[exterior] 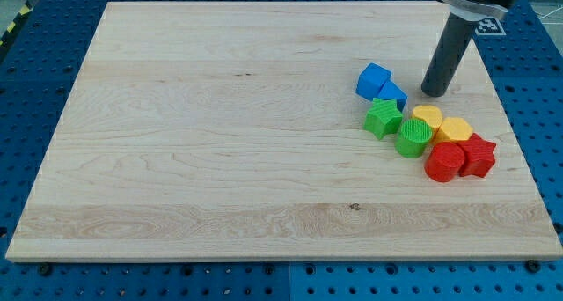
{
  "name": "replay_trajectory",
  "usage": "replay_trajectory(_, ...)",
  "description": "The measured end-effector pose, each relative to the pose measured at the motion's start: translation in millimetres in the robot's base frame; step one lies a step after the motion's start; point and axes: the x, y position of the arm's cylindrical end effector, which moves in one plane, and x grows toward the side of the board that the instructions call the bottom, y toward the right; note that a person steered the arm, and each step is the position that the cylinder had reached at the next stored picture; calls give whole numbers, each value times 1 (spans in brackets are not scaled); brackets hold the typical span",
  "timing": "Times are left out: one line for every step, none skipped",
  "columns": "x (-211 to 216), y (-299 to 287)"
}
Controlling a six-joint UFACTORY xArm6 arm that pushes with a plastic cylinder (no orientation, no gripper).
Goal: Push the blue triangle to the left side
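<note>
Two blue blocks sit at the view's right. The upper one (374,78) is a chunky blue block; the lower one (393,94) touches it and looks like the blue triangle, though its shape is hard to make out. My tip (433,91) stands on the board just right of these blue blocks, a small gap away from the lower one. The dark rod rises from it toward the view's top right.
Below the blue blocks lies a cluster: a green star (383,117), a green cylinder (413,137), two yellow blocks (428,118) (455,130), a red cylinder (444,162) and a red star (478,154). The wooden board (220,143) ends near the cluster's right.
</note>
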Motion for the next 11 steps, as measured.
replay_trajectory(4,-15)
replay_trajectory(4,-32)
replay_trajectory(4,-47)
replay_trajectory(4,-48)
replay_trajectory(6,-33)
replay_trajectory(11,-32)
replay_trajectory(19,-41)
replay_trajectory(21,-54)
replay_trajectory(21,-60)
replay_trajectory(21,-68)
replay_trajectory(21,-84)
